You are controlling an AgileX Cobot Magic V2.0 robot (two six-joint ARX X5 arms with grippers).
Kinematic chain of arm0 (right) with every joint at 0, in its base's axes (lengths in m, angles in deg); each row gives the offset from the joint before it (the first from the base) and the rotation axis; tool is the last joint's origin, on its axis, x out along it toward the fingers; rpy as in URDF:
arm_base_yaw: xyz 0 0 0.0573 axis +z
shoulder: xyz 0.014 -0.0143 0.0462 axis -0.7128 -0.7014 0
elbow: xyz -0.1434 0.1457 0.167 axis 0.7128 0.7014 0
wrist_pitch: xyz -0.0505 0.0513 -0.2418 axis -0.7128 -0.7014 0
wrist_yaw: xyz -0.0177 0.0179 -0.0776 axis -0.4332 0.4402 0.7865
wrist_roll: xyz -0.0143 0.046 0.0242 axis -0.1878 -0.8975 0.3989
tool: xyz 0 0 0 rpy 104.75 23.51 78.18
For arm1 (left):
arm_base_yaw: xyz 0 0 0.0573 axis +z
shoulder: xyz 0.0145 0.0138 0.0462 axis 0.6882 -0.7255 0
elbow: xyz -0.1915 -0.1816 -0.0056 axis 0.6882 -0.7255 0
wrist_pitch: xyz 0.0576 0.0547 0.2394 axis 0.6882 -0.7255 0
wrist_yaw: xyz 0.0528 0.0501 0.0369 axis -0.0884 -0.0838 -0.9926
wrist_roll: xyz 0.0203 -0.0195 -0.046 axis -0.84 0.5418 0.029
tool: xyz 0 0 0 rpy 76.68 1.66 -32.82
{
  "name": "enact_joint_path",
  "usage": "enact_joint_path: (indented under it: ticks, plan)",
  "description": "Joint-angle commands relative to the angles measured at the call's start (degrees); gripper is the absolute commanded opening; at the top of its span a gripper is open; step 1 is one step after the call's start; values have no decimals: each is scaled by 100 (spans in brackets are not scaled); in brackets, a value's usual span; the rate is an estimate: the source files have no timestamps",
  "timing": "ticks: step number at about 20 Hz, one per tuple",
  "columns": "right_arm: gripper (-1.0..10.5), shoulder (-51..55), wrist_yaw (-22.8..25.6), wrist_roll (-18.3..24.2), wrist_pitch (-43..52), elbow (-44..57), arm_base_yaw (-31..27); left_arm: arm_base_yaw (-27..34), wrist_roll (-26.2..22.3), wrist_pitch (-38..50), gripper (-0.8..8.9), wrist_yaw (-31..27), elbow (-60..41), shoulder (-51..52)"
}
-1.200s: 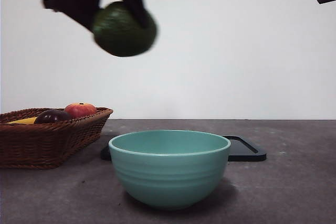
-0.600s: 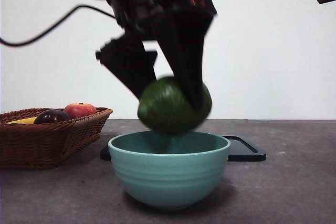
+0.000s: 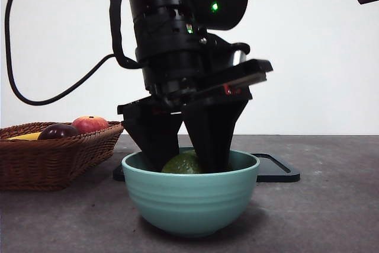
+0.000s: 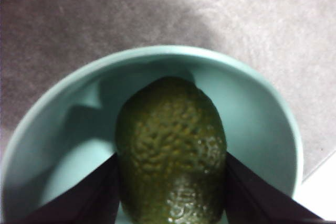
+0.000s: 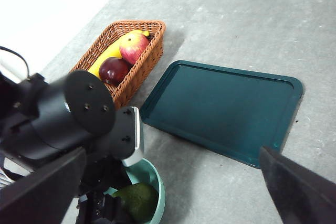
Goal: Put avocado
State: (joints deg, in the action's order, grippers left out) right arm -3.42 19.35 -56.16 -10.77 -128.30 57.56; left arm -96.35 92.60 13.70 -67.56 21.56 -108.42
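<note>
while reaching straight down | left pincer clamps avocado inside teal bowl

Showing a plain white wall behind a gray, faintly mottled tabletop, lying evenly lit, meeting the wall along its far edge.

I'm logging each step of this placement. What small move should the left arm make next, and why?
Probably open the left end effector to release. Its jaws still clamp the dark green, rough-skinned avocado, which already sits below the rim of the teal ceramic bowl, so little drop seems left. Whether it touches the bottom is hidden.
</note>
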Motion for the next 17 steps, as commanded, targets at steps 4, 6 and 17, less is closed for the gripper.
enact_joint_path:
  ticks: [4, 6, 17]
  plan:
    - [576, -20, -22, -9, 50, -92, 26, -83, -94, -63, 234, -28, 118, -116]
    - [576, -20, -24, -11, 50, -92, 26, -83, -92, -61, 386, -28, 120, -116]
    - [576, -20, -24, -11, 50, -92, 26, -79, -227, -201, 414, -4, 125, 750]
